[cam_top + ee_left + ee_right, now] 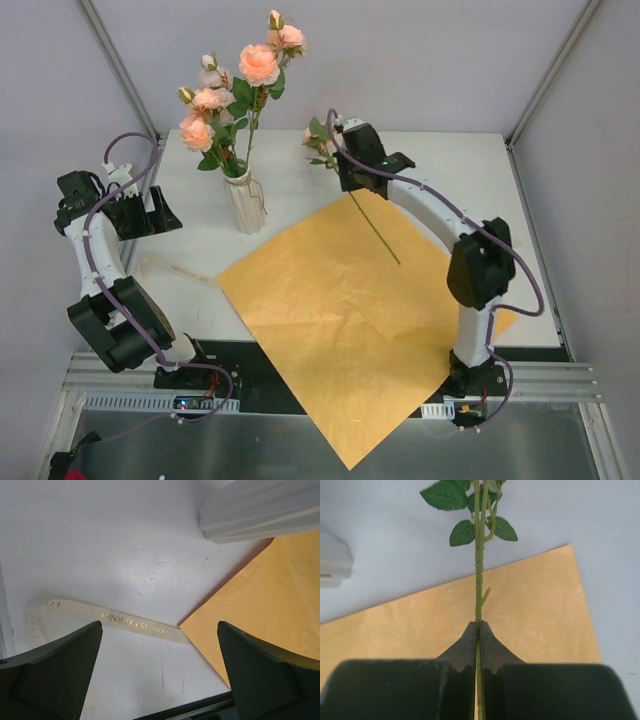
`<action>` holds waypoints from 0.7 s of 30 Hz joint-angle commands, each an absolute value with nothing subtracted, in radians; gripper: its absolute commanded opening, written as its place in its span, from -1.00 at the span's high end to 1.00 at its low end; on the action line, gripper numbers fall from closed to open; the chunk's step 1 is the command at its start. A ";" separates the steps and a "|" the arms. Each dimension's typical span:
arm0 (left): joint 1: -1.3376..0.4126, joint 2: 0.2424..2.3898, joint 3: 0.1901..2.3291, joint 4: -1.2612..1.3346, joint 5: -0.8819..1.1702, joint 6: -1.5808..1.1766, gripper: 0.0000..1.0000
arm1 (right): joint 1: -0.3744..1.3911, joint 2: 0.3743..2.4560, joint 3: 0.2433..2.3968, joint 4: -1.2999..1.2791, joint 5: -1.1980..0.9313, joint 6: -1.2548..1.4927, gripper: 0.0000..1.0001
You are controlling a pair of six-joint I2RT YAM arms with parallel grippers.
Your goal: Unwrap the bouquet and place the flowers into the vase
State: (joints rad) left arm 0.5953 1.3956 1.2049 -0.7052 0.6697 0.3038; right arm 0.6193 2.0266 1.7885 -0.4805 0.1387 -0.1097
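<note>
right hand (479,627): black two-finger hand, jaws pressed tight together on a green stem, no gap showing
held rose: long thin-stemmed rose (479,570) pinched part-way down its stem; dark green leaves and a pale pink bloom beyond the fingertips; in the top view the lower stem slants back over the paper toward the arm; tip resting on the sheet or above it: cannot tell
flowers in vase: pale pink to peach roses with small buds and dark green leaves (235,95), stems standing in the vase, blooms well above its rim
vase: slim whitish ribbed cylindrical vase (245,205), upright on the counter, far left of centre, just beside the sheet's far-left edge; touching it or not: cannot tell
paper: large square orange paper sheet (340,320), unfolded flat, corner-on to the arms; near corner overhangs the counter's front edge between the two bases; right corner runs under the right arm
ribbon: cream ribbon with gold lettering (130,622), loose and flat on the counter left of the sheet, one end meeting the sheet's left corner
left hand (159,627): fingers spread wide, nothing between them; hovers above the ribbon and that paper corner
counter: white counter (450,170), carries vase, sheet, ribbon
</note>
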 commanded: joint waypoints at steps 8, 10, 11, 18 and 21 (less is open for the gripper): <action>0.594 1.324 1.265 -0.772 0.664 0.319 -0.98 | 0.551 1.404 1.344 0.168 0.094 0.078 0.99; 0.594 1.318 1.267 -0.776 0.667 0.318 -0.99 | 0.549 1.349 1.293 0.262 0.080 0.093 0.98; 0.595 1.316 1.267 -0.776 0.667 0.316 -0.98 | 0.549 1.315 1.281 0.299 0.080 0.109 0.99; 0.594 1.307 1.258 -0.779 0.669 0.318 -0.98 | 0.561 1.341 1.311 0.014 0.032 0.134 0.98; 0.595 1.305 1.255 -0.779 0.672 0.319 -0.98 | 0.572 1.383 1.284 -0.111 0.037 0.095 0.99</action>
State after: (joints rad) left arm 0.5953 1.3403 1.2362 -0.7578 0.6682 0.3038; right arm 0.5549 1.3342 1.3243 0.0734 0.0628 0.1032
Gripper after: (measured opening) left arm 0.992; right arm 0.009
